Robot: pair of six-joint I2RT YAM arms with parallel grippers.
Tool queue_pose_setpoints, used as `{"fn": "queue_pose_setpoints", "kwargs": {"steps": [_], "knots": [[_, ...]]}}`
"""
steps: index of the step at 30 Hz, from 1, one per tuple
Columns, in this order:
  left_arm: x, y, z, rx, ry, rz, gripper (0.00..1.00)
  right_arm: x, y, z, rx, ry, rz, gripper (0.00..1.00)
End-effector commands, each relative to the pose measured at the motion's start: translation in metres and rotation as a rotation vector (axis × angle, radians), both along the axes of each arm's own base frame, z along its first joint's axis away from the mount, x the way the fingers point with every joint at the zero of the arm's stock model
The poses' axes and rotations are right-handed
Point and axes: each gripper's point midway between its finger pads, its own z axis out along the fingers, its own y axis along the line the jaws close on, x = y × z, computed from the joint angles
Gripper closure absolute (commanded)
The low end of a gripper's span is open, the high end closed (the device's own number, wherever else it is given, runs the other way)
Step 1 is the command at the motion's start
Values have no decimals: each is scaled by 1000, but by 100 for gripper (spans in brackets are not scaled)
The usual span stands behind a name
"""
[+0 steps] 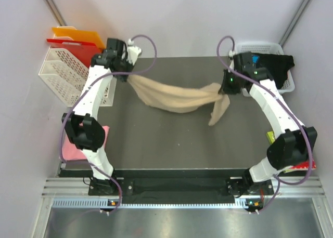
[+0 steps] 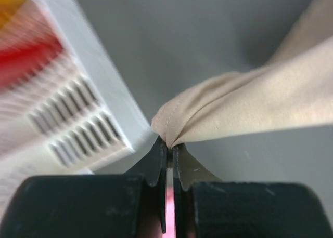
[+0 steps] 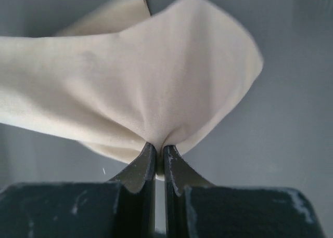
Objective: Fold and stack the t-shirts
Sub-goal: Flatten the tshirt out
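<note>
Clamped tight, the left gripper (image 2: 169,144) and right gripper (image 3: 156,148) each pinch one end of the beige t-shirt (image 1: 177,98). It is slung between them over the far half of the bench (image 1: 182,144), long axis running left to right. Neither arm is nearer, so spreading it flat likely needs both together.

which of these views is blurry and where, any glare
Left wrist: the white rack and the red and orange boards at left are smeared, the beige t-shirt by the left gripper is sharper; right wrist: the shirt's far edges are soft, its fold at the right gripper crisper; top external: sharp and evenly lit, no harsh glare.
</note>
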Motion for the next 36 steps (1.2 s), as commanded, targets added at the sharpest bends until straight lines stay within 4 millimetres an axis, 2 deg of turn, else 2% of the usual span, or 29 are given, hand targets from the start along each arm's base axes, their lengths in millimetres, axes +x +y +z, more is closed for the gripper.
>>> {"fn": "queue_pose_setpoints", "kwargs": {"steps": [1, 2, 4, 5, 7, 9, 10, 11, 12, 13, 14, 15, 16, 17, 18, 19, 20, 21, 23, 25, 27, 28, 29, 30, 32, 33, 34, 35, 36], "knots": [[67, 14, 81, 47, -296, 83, 100, 67, 2, 71, -24, -240, -21, 100], [86, 20, 90, 79, -344, 111, 100, 81, 0, 58, -49, -212, -38, 100], [105, 29, 96, 135, -396, 139, 100, 100, -6, 70, -42, -237, -66, 100], [121, 37, 105, 169, -448, 179, 100, 109, -7, 61, -44, -218, -75, 100], [132, 42, 115, 182, -490, 195, 100, 118, -7, 69, -37, -236, -84, 100], [131, 44, 127, 152, -514, 195, 100, 113, -7, 63, -46, -217, -77, 100], [127, 43, 129, 134, -514, 191, 100, 104, -7, 70, -40, -233, -71, 100], [114, 44, 129, 96, -498, 183, 100, 95, -9, 68, -46, -227, -68, 100], [105, 43, 128, 78, -486, 174, 100, 76, -9, 41, -65, -162, -52, 100], [82, 45, 149, 46, -515, 162, 100, 57, -10, 52, -58, -188, -45, 100], [67, 37, 109, 26, -408, 104, 100, 41, -9, 43, -61, -163, -35, 100], [51, 33, 95, 18, -359, 72, 100, 11, -9, 5, -85, -56, -17, 100], [18, 30, 66, 12, -264, 26, 100, -14, -9, 3, -73, -39, 1, 99], [1, 28, 47, 23, -202, -14, 100, -40, -8, -14, -77, 40, 20, 86], [-22, 28, 25, 23, -115, -27, 100, -78, -5, -50, -74, 172, 48, 73], [-53, 32, -8, 32, -12, -37, 100, -101, -3, -58, -54, 214, 63, 57], [-71, 34, -23, 47, 46, -52, 100, -123, -2, -73, -46, 285, 75, 28], [-91, 35, -38, 49, 113, -59, 100, -147, -5, -95, -51, 371, 59, 18], [-128, 35, -65, 37, 218, -76, 100, -156, -7, -100, -46, 378, 43, 7], [-154, 29, -80, -2, 303, -93, 100, -133, -10, -96, -72, 320, 3, 4], [-162, 26, -86, -22, 340, -93, 100, -91, -11, -75, -82, 222, -45, 3], [-169, 23, -89, -42, 386, -99, 100, -75, -10, -84, -98, 249, -48, 3], [-172, 21, -91, -52, 412, -105, 100, -47, -6, -67, -86, 191, -56, 4], [-175, 18, -96, -60, 449, -112, 100, -28, -10, -83, -111, 227, -79, 4], [-185, 13, -98, -94, 516, -126, 100, 14, -4, -69, -95, 161, -85, 6], [-188, 11, -99, -103, 534, -130, 100, 29, -6, -71, -96, 153, -98, 6], [-190, 9, -102, -116, 559, -134, 98, 44, -10, -91, -124, 188, -115, 7], [-194, 9, -101, -118, 575, -132, 96, 67, -12, -79, -113, 146, -137, 8], [-195, 8, -101, -122, 584, -138, 93, 76, -14, -99, -128, 187, -145, 9]]}}
